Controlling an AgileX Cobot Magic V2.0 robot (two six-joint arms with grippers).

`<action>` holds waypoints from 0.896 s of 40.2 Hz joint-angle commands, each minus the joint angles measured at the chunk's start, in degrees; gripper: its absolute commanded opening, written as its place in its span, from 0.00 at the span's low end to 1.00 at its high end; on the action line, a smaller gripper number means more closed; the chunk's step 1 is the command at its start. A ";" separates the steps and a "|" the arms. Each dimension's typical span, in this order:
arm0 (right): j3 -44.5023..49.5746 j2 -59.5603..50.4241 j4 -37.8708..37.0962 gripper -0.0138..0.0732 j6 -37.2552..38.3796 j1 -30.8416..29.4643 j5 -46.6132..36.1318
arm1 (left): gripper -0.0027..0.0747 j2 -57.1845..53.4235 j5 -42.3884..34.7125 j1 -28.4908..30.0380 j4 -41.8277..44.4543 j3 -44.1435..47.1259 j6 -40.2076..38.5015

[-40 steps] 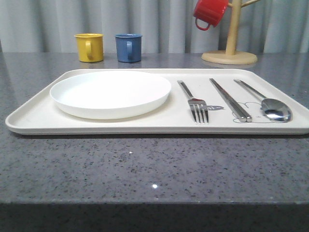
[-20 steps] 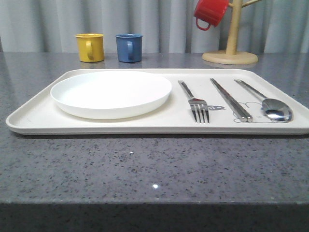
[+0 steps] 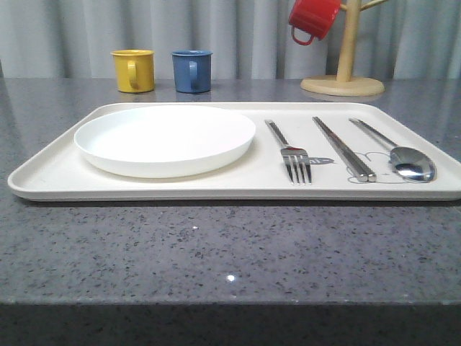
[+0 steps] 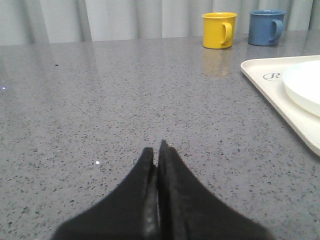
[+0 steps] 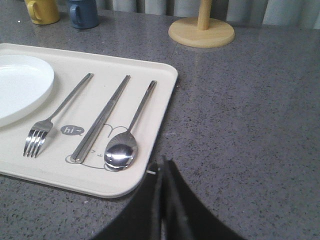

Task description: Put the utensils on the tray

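Note:
The cream tray (image 3: 50, 173) lies on the grey counter and holds a round white plate (image 3: 165, 138) on its left. To the plate's right lie a silver fork (image 3: 288, 149), flat metal chopsticks (image 3: 343, 147) and a spoon (image 3: 403, 157), side by side. The right wrist view has the same tray (image 5: 155, 125), fork (image 5: 55, 117), chopsticks (image 5: 102, 117) and spoon (image 5: 127, 137). My right gripper (image 5: 162, 165) is shut and empty, just off the tray's near right corner. Off to the tray's left, my left gripper (image 4: 156, 150) is shut and empty over bare counter, with the tray (image 4: 265, 85) and plate (image 4: 305, 85) at the side.
A yellow mug (image 3: 134, 70) and a blue mug (image 3: 191, 71) stand behind the tray. At the back right a wooden mug tree (image 3: 343, 72) holds a red mug (image 3: 312, 19). Grey curtains close the back. Bare counter runs in front of the tray.

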 commanded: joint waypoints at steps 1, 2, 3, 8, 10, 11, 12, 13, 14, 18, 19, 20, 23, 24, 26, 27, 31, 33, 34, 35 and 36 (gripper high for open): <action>-1.26 0.44 -0.85 0.08 -0.39 -0.12 -4.68 | 0.01 -1.37 -4.98 0.09 -0.64 -0.20 -0.48; -1.26 0.44 -0.85 0.08 -0.39 -0.12 -4.68 | 0.01 -1.37 -4.98 0.09 -0.64 -0.20 -0.48; -1.26 0.44 -0.85 0.08 -0.39 -0.12 -4.68 | 0.01 -1.37 -4.98 0.09 -0.64 -0.20 -0.48; -1.26 0.44 -0.85 0.08 -0.39 -0.12 -4.68 | 0.01 -1.37 -4.98 0.09 -0.64 -0.20 -0.48; -1.26 0.44 -0.85 0.08 -0.39 -0.12 -4.68 | 0.01 -1.37 -4.98 0.09 -0.64 -0.20 -0.48; -1.26 0.44 -0.85 0.08 -0.39 -0.12 -4.68 | 0.01 -1.37 -4.98 0.09 -0.64 -0.20 -0.48; -1.26 0.44 -0.85 0.08 -0.39 -0.12 -4.68 | 0.01 -1.37 -4.98 0.09 -0.64 -0.20 -0.48; -1.26 0.44 -0.85 0.08 -0.39 -0.12 -4.68 | 0.01 -1.37 -4.98 0.09 -0.64 -0.20 -0.48; -1.26 0.44 -0.85 0.08 -0.39 -0.12 -4.68 | 0.01 -1.37 -4.98 0.09 -0.64 -0.20 -0.48; -1.26 0.44 -0.85 0.08 -0.39 -0.12 -4.68 | 0.01 -1.37 -4.98 0.09 -0.64 -0.20 -0.48; -1.26 0.44 -0.85 0.08 -0.39 -0.12 -4.68 | 0.01 -1.37 -4.98 0.09 -0.64 -0.20 -0.48; -1.26 0.44 -0.85 0.08 -0.39 -0.12 -4.68 | 0.01 -1.37 -4.98 0.09 -0.64 -0.20 -0.48; -0.89 0.44 -1.27 0.08 -0.39 -0.12 -5.77 | 0.01 -1.37 -4.98 0.09 -0.64 -0.20 -0.48; -0.30 0.44 -1.60 0.08 -0.39 -0.12 -6.46 | 0.01 -1.37 -4.98 0.09 -0.64 -0.20 -0.48; 1.01 -0.12 -1.76 0.08 -1.01 -0.49 -8.85 | 0.01 -1.37 -4.98 0.09 -0.64 -0.20 -0.48; 2.08 -0.57 -1.26 0.08 -1.49 -0.91 -10.38 | 0.01 -1.37 -4.98 0.09 -0.64 -0.20 -0.48; 7.00 -3.32 1.74 0.08 -3.73 -3.66 -14.63 | 0.01 -1.37 -4.98 0.09 -0.64 -0.20 -0.48; 9.98 -5.32 3.72 0.08 -4.14 -5.39 -16.20 | 0.01 -1.37 -4.98 0.09 -0.64 -0.20 -0.48; 11.75 -6.31 4.56 0.08 -4.14 -6.15 -16.62 | 0.01 -1.37 -4.98 0.09 -0.64 -0.20 -0.48; 13.08 -7.70 4.96 0.08 -4.14 -7.13 -17.10 | 0.01 -1.37 -4.98 0.09 -0.64 -0.20 -0.48; 14.71 -8.77 5.34 0.08 -4.19 -7.82 -17.35 | 0.01 -1.37 -4.98 0.09 -0.64 -0.20 -0.48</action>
